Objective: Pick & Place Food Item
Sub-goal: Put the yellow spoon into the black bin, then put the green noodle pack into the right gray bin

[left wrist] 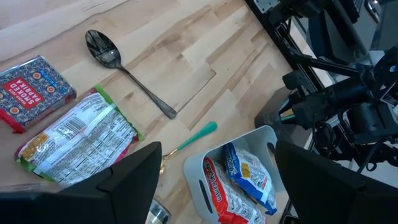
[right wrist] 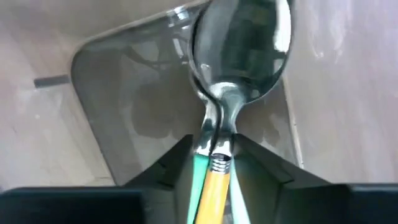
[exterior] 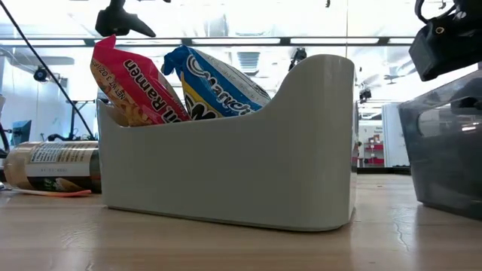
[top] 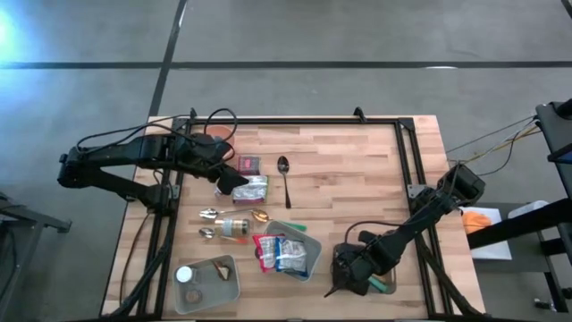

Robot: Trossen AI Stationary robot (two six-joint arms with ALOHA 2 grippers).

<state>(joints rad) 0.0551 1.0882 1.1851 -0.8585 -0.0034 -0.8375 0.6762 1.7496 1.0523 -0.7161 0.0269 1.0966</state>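
Observation:
My right gripper [right wrist: 214,148] points down over a clear smoky container [right wrist: 124,93] near the table's near right edge [top: 357,273], shut on a bundle of spoons [right wrist: 239,43] with green and yellow handles. My left gripper [left wrist: 216,149] hangs open at the far left [top: 228,179], above a green-edged food packet [top: 252,190] that lies flat on the table. Two ramen packets, one red [exterior: 132,86] and one blue [exterior: 215,83], stand in a pale bin [top: 288,255] mid-table. A red paprika tin [left wrist: 31,87] lies by the green-edged packet. My right gripper pinches the spoons' handles [right wrist: 211,163] between its two fingers, just behind the bowls. The fingers come from above and lie across the handles. The bowls [right wrist: 242,50] stick out ahead of the fingers, over the rim of the clear container; whether they touch it I cannot tell.
A black spoon [top: 283,170] lies at the far middle. A gold spoon [top: 259,216], two silver spoons [top: 207,215] and a lying bottle [top: 234,225] sit left of the bin. A grey tray [top: 207,284] with small items stands near left. Black frame rails [top: 407,152] edge the table.

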